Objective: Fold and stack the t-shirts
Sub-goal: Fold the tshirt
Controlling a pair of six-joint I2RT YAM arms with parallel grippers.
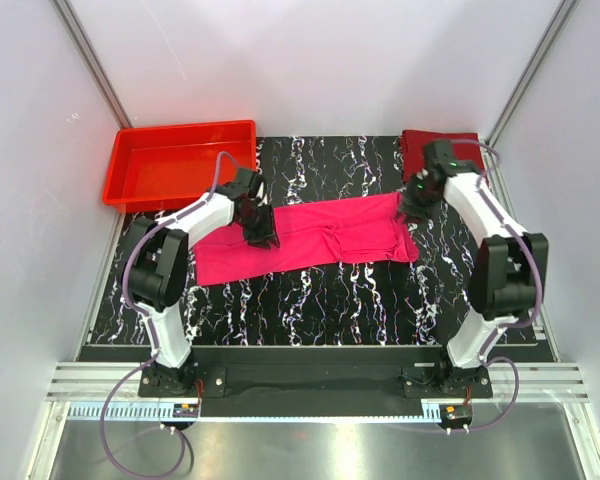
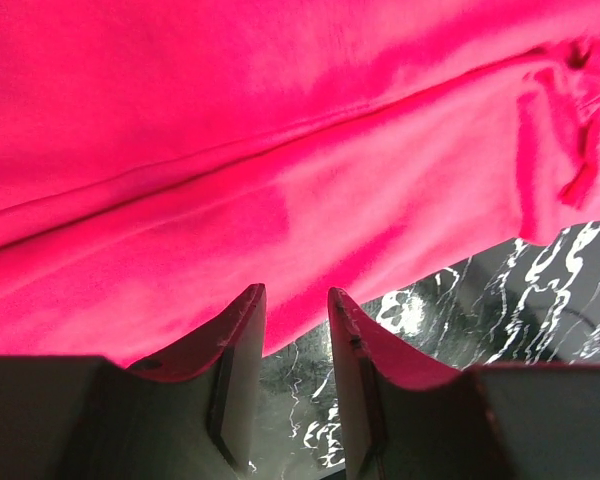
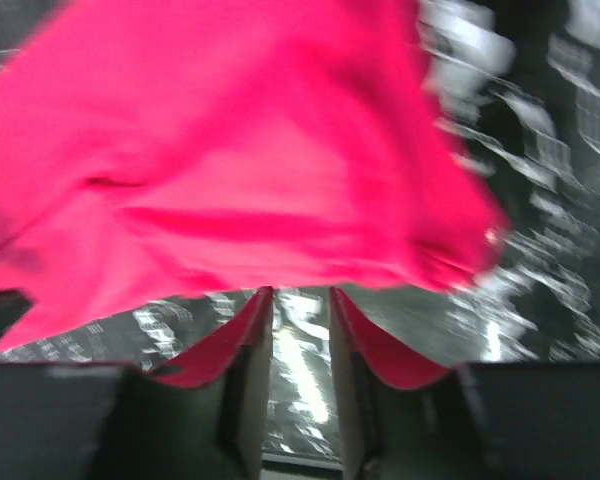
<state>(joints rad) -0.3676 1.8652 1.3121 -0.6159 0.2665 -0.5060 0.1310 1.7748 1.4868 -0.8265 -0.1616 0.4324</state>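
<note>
The magenta-pink t-shirt (image 1: 330, 235) lies flat as a long folded strip across the middle of the marble table. The dark maroon t-shirt (image 1: 442, 148) sits folded at the back right corner. My left gripper (image 1: 260, 232) hovers over the pink strip's front edge near its left half. In the left wrist view this gripper (image 2: 295, 292) is open, with bare table between its fingers and the pink cloth (image 2: 280, 150) just at the tips. My right gripper (image 1: 412, 208) is above the strip's front edge near its right end. It (image 3: 300, 292) is open too, the blurred pink cloth (image 3: 230, 150) lying just beyond its tips.
A rigid red plastic tray (image 1: 180, 128) stands at the back left. Black marble tabletop (image 1: 330, 300) shows in front of the pink strip. White walls close in on both sides and the back.
</note>
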